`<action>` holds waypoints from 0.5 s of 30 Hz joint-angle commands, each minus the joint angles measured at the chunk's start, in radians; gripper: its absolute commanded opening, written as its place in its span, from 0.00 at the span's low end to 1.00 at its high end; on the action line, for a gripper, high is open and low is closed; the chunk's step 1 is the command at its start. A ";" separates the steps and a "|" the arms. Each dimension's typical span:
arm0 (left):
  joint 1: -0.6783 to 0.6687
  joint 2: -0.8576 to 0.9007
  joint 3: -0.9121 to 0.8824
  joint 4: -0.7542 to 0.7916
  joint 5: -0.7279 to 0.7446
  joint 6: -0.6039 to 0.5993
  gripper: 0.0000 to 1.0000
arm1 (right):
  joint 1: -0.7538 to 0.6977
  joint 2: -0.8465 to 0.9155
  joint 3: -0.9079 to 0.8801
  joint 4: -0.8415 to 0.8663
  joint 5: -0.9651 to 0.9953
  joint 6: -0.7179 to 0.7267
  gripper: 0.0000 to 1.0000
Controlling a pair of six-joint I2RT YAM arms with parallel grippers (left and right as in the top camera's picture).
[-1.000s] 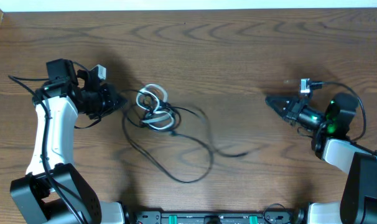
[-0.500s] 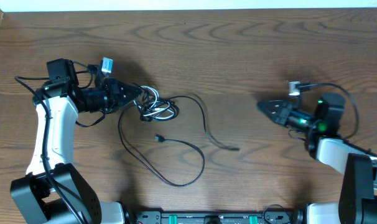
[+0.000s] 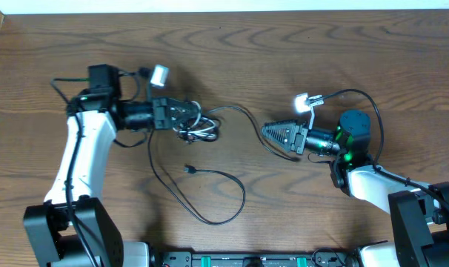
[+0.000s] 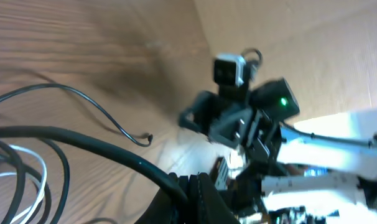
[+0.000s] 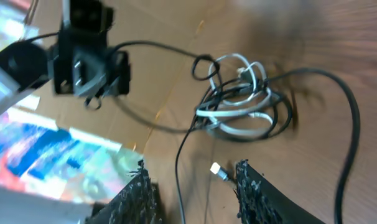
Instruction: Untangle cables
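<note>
The cables (image 3: 200, 129) lie as a small bundle of black cords and one white cord left of the table's middle. My left gripper (image 3: 189, 116) sits at the bundle's left edge. In the left wrist view its jaws (image 4: 198, 182) are shut on a black cable (image 4: 83, 142), with the white cord (image 4: 28, 182) beside it. My right gripper (image 3: 268, 133) points at the bundle from the right, a short way off, and is open. In the right wrist view a thin black cord (image 5: 183, 149) and a small plug end (image 5: 218, 169) lie on the table between its fingers (image 5: 258, 190), with the bundle (image 5: 241, 102) beyond.
A long black cord loops toward the table's front edge (image 3: 210, 211), and a loose plug (image 3: 189, 169) lies inside that loop. Another cord arcs from the bundle past my right gripper and ends near it (image 3: 293, 157). The arms' own thick wires (image 3: 358, 96) hang behind each wrist.
My left arm has swung right, dragging the bundle with it. My right gripper has moved left toward the bundle and has opened. The loose cords have shifted on the table.
</note>
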 commanded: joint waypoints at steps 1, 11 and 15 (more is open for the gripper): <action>-0.063 -0.044 0.016 0.008 0.049 0.059 0.07 | 0.003 -0.009 0.001 0.004 0.079 0.007 0.42; -0.166 -0.230 0.016 0.023 0.046 0.058 0.08 | 0.057 -0.009 0.001 -0.034 0.272 -0.215 0.50; -0.166 -0.291 0.016 0.022 0.046 0.056 0.08 | 0.121 -0.009 0.002 -0.031 0.337 -0.256 0.50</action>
